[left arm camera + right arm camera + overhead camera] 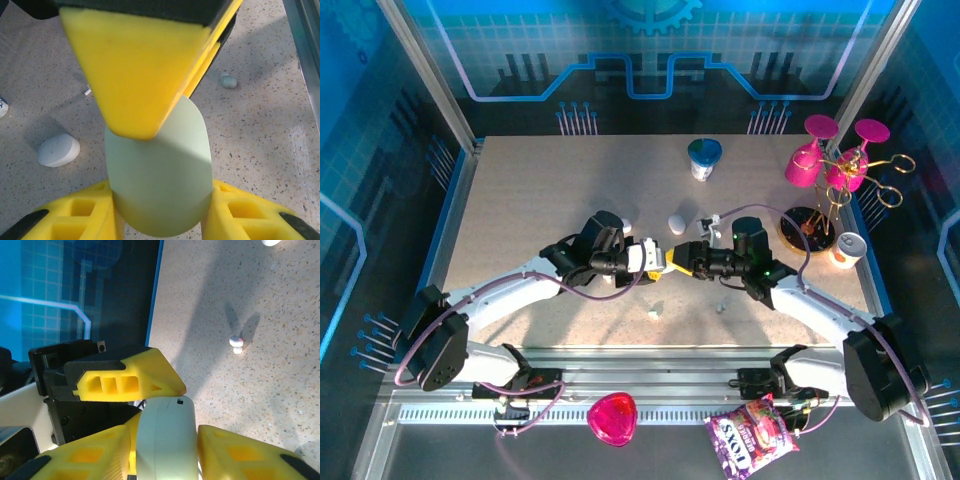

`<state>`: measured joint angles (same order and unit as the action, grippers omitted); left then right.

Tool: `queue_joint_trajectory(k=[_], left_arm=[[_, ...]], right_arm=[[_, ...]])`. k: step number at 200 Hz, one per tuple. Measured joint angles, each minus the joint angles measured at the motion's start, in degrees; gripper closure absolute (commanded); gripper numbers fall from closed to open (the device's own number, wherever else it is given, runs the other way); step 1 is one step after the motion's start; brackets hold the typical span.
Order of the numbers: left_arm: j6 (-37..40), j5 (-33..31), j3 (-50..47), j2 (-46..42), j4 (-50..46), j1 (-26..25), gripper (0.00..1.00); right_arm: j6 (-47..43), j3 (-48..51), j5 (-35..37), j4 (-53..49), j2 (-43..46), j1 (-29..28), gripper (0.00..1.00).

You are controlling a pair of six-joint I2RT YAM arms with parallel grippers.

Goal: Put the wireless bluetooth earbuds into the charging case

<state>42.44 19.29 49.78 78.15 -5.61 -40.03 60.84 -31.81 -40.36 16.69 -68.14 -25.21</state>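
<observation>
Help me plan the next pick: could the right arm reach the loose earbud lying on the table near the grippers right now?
Probably not yet. The table around the earbud is bare, but the right gripper is closed on the charging case that the left gripper also holds.

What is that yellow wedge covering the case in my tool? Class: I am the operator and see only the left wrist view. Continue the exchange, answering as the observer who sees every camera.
Observer: That is the right tool. From above, it meets your left tool tip to tip over the middle of the table.
Operator: Is it gripping the case as well?
Observer: It looks so. In the right wrist view the charging case sits between its two fingers, pressed against both.
</observation>
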Motion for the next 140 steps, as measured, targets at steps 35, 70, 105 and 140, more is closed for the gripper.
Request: queue_joint_trajectory(k=[35, 70, 105, 140], left_arm=[[-0.1, -0.8, 0.0, -0.2, -0.1, 0.0, 0.58], [-1.3, -1.4, -0.1, -0.3, 2.1, -0.1, 0.24], [-6.9, 0.6, -6.0, -3.2, 14.0, 0.7, 0.13], [-17.8, 4.6, -14.9, -4.1, 33.0, 3.4, 0.07]], right_arm=[[1.9, 1.1, -0.3, 3.4, -0.7, 0.2, 0.76], [4.2, 1.6, -1.2, 5.7, -0.5, 0.9, 0.76], [8.8, 3.0, -2.5, 10.8, 1.1, 4.0, 0.76], [16.9, 4.0, -4.5, 20.4, 1.6, 5.8, 0.76]])
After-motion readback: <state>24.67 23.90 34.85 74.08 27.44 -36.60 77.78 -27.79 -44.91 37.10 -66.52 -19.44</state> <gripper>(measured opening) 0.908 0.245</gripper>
